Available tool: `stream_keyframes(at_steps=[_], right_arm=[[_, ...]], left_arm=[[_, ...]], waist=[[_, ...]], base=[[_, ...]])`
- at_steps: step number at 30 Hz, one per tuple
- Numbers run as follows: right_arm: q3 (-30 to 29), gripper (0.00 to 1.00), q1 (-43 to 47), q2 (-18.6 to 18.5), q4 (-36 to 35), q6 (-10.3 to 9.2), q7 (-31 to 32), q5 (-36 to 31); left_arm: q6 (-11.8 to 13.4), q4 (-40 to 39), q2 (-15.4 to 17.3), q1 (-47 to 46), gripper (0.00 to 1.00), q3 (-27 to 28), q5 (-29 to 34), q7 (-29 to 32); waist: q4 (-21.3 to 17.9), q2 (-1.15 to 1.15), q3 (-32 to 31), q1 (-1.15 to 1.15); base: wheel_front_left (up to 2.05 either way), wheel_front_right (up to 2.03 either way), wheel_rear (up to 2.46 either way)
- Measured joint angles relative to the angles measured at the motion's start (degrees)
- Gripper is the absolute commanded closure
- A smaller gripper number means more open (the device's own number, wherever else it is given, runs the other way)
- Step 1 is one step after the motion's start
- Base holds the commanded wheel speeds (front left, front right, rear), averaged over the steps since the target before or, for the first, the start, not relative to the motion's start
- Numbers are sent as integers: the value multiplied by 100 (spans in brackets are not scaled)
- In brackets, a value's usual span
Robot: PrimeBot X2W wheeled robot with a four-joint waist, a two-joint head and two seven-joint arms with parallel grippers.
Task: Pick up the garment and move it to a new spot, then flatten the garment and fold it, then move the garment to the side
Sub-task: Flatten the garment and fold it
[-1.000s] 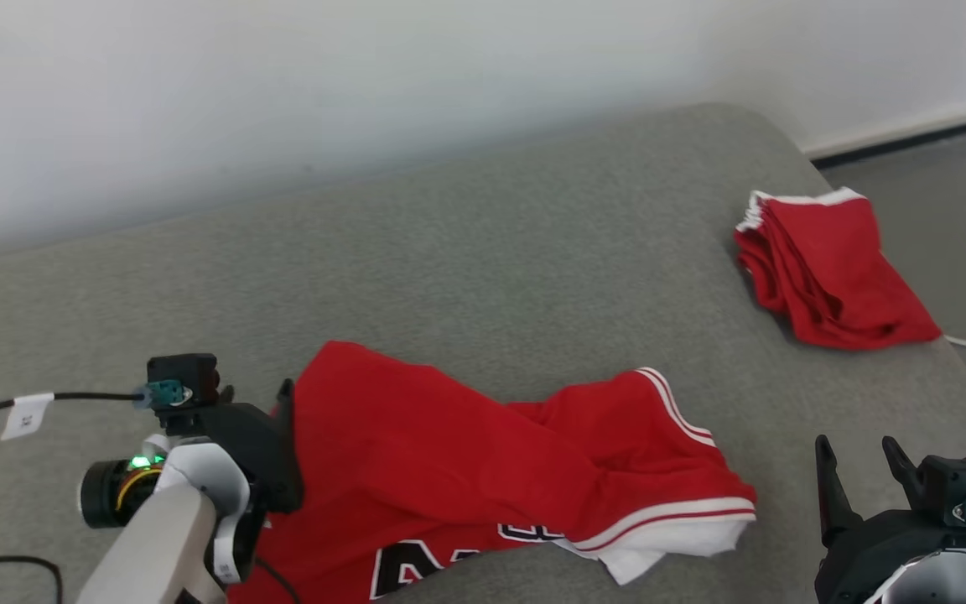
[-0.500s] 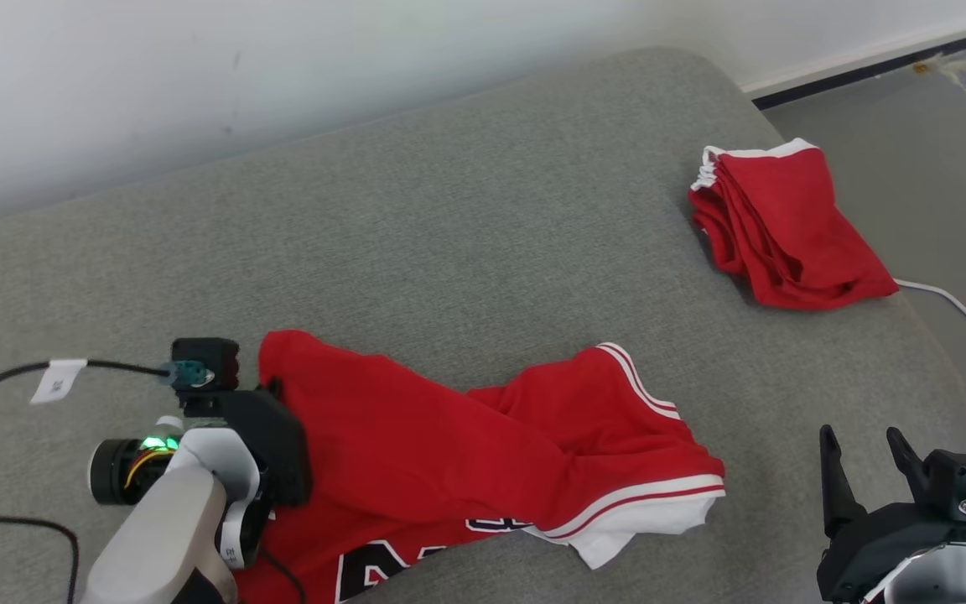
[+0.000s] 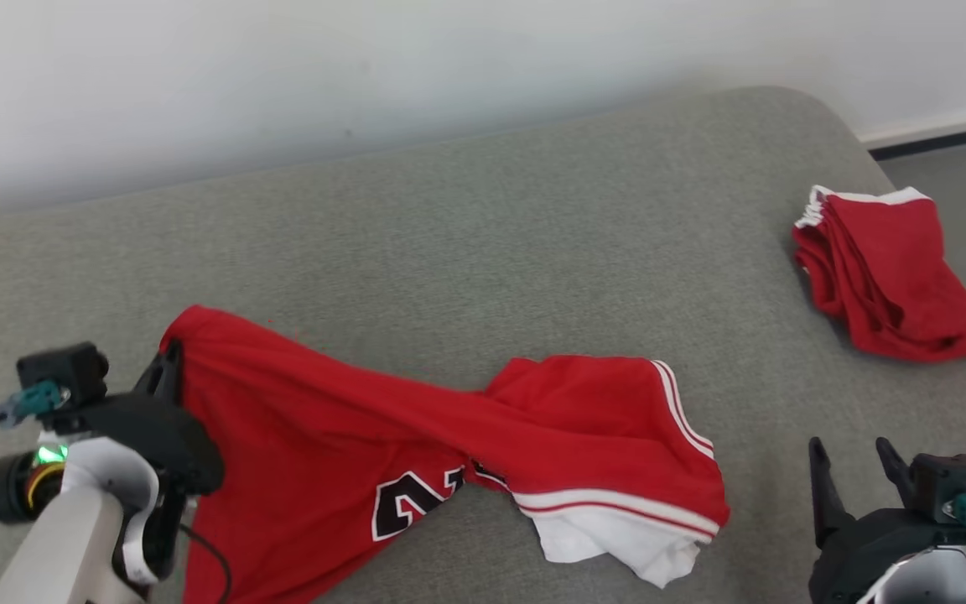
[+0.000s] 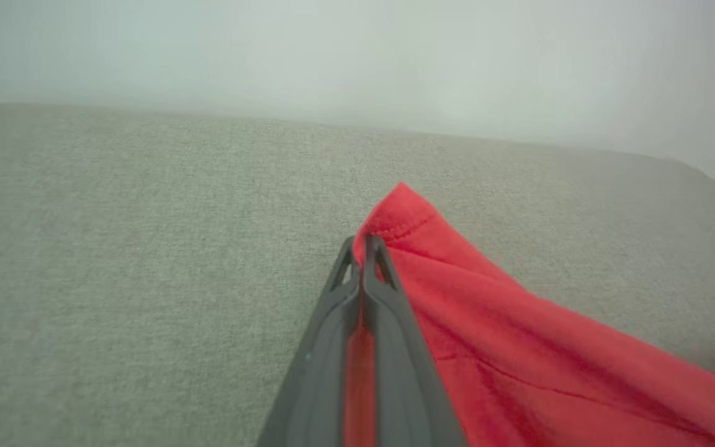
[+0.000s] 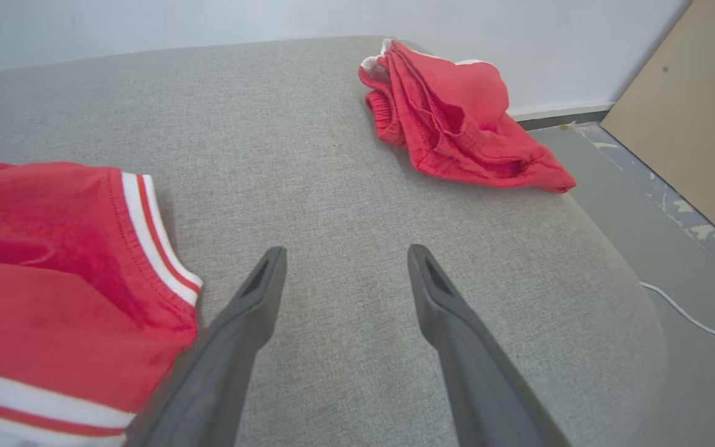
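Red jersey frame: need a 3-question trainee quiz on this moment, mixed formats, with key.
1. True or false: the left gripper is shut on a corner of the red jersey.
2. Multiple choice: the right gripper is A) shut on the jersey, B) open over bare grey cushion, C) shut on nothing.
3. Fill in: the folded red garment lies near the cushion's ___ edge, by the robot's own sides.

Key: 1 true; 2 B; 3 right.

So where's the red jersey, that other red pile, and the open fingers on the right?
red jersey [image 3: 349, 428], head view, plain red cloth above the number.
red pile [image 3: 890, 268], head view, middle of its top layer.
right fingers [image 5: 435, 298], right wrist view, on one finger near its tip.
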Motion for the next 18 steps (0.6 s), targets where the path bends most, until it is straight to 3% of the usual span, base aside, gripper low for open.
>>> stream_keyframes(at_steps=[7,18], right_arm=[[637,0,-8,5,92,0,510,252],[738,0,-26,-1,843,0,1261,999]], left_arm=[[66,-405,-54,777,100,227,-336,-171],[146,-730,-207,996,100,69,-365,-98]], waist=[[401,0,-185,0],[867,0,-369,-1]], base=[[0,0,0],[0,0,0]])
